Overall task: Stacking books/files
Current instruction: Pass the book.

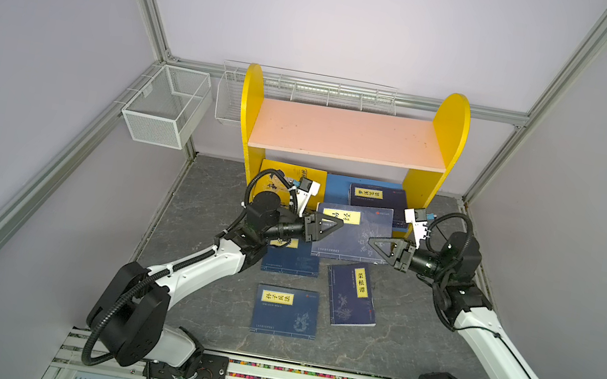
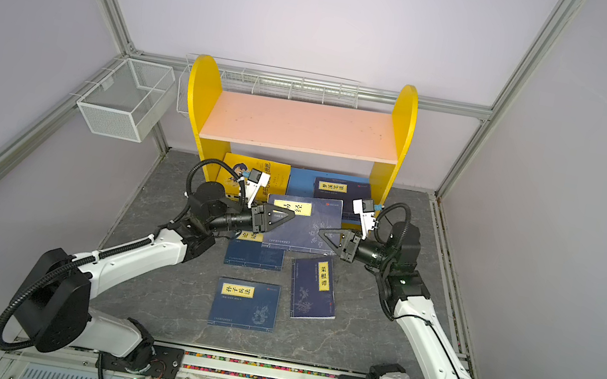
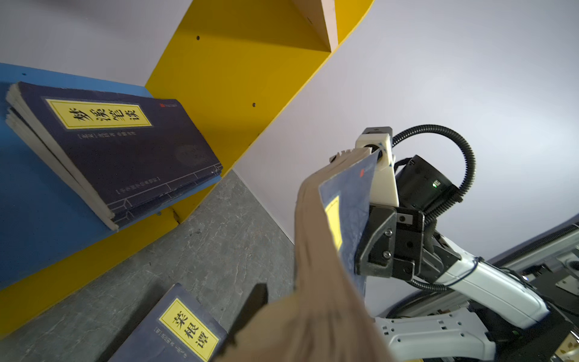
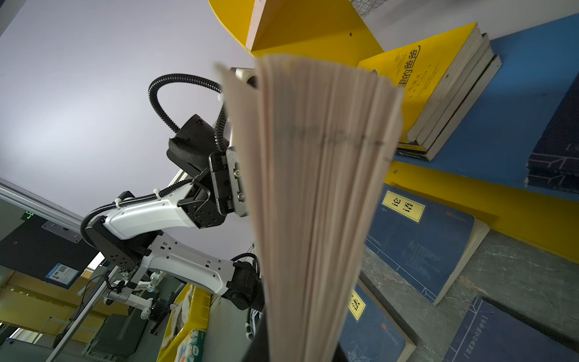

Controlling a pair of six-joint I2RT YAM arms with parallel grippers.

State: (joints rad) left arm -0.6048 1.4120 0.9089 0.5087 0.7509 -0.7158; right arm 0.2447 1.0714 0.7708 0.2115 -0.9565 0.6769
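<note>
Straddling the left edge of the raised navy book (image 1: 353, 245), left gripper (image 1: 340, 223) jaws, can't tell if clamped. Book sits mid-air over the bench (image 1: 213, 309), before the yellow bookshelf (image 1: 449, 132). Right gripper (image 1: 372, 240) jaws clenched on its right edge, pages fanned.

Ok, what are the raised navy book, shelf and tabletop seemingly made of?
The raised navy book: paper, matte soft cover; fanned cream page edges, bending cover. The shelf: painted board, probably wood; matte, screw holes. The tabletop: grey stone look, pale veins; real or printed, cannot tell.
</note>
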